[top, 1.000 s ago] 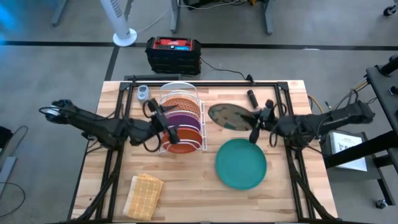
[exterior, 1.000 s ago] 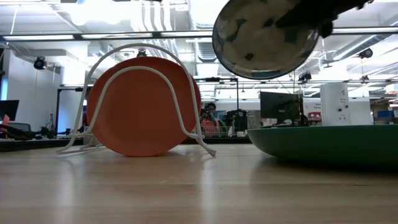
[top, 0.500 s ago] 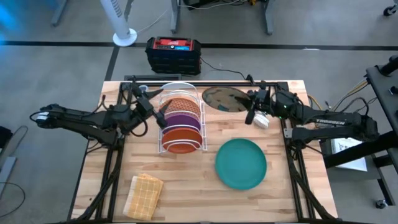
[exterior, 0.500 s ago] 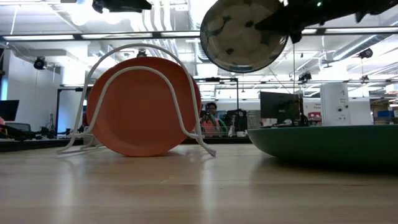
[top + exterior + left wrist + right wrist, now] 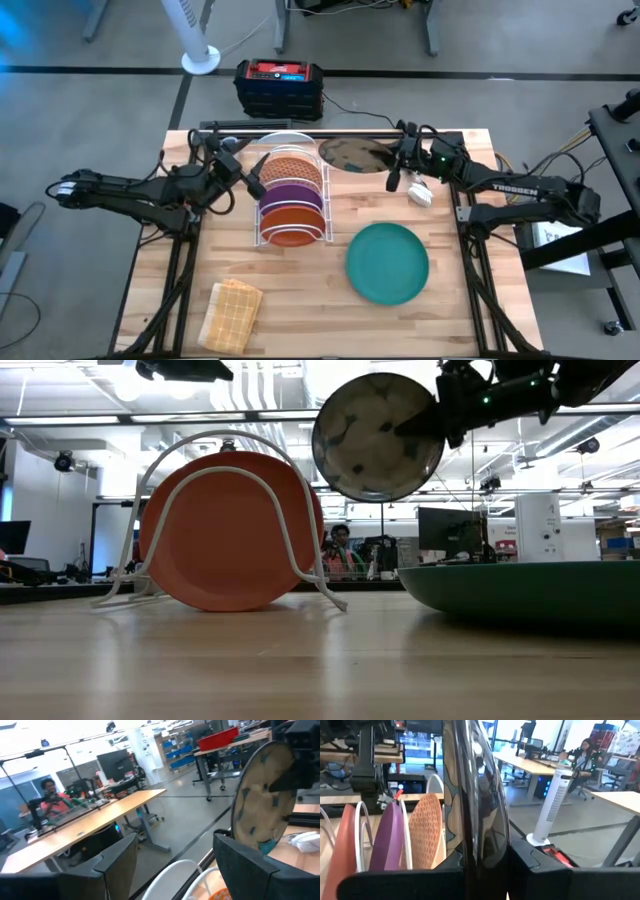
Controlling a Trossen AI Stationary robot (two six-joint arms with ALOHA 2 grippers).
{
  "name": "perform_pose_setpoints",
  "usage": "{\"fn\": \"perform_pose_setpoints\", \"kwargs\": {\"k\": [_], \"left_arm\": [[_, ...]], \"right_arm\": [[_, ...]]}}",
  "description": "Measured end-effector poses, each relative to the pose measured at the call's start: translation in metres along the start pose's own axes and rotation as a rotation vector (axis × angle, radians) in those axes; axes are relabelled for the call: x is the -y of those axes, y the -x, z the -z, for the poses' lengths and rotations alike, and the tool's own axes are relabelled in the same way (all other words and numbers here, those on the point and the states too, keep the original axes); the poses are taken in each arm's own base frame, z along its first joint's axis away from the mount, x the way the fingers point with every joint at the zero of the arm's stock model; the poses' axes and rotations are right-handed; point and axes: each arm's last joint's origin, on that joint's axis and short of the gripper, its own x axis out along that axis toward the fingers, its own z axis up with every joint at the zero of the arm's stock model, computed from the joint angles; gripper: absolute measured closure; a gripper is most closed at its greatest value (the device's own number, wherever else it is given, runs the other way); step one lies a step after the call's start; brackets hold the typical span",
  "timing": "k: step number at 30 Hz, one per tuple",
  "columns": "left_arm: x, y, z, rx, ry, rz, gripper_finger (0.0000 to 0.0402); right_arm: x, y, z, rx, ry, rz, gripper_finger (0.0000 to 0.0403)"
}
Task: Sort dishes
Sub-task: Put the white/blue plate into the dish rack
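Observation:
A white wire rack holds four dishes on edge: a white plate, an orange-patterned plate, a purple plate and an orange plate. A larger teal plate lies flat on the table, near right of the rack. My right gripper is shut on a dark, mottled glassy plate, which it keeps in the air just far right of the rack. My left gripper stands open beside the rack's left side, with nothing between its fingers. My right gripper pinches the glassy plate's rim on its right-hand side, one finger on each face. The fingers reach in level from the table's right. The plate stands nearly on edge, lifted well clear of the table.
A tan woven cloth lies at the near left. A small white object sits by the right arm. A black and red box stands on the floor past the far edge. Bare wood shows between rack and near edge.
My right gripper has carried the glassy plate toward the table's far edge and left, toward the rack, and has tipped it from slanting to nearly on edge. My left gripper has drawn back from the rack toward the left and far side, staying open.

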Motion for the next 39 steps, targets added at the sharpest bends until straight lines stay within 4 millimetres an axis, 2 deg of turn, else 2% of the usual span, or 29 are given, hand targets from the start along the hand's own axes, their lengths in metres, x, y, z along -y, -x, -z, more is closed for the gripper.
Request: {"fn": "perform_pose_setpoints", "kwargs": {"k": [14,20,27,39], "left_arm": [[0.004,0.000,0.016,-0.051,0.020,0.006,0.0155],[0.007,-0.002,0.017,-0.057,0.036,0.007,0.0155],[0.006,-0.002,0.015,-0.039,0.068,0.001,0.0155],[0.005,-0.003,0.015,-0.048,0.070,-0.053,0.0155]], "right_arm": [[-0.003,-0.016,0.004,0.079,-0.079,-0.069,0.0359],[-0.009,-0.025,0.015,0.044,-0.109,-0.093,0.0359],[-0.010,-0.024,0.013,0.060,-0.103,-0.099,0.0359],[-0.012,-0.034,0.028,-0.004,-0.105,-0.104,0.0359]]}}
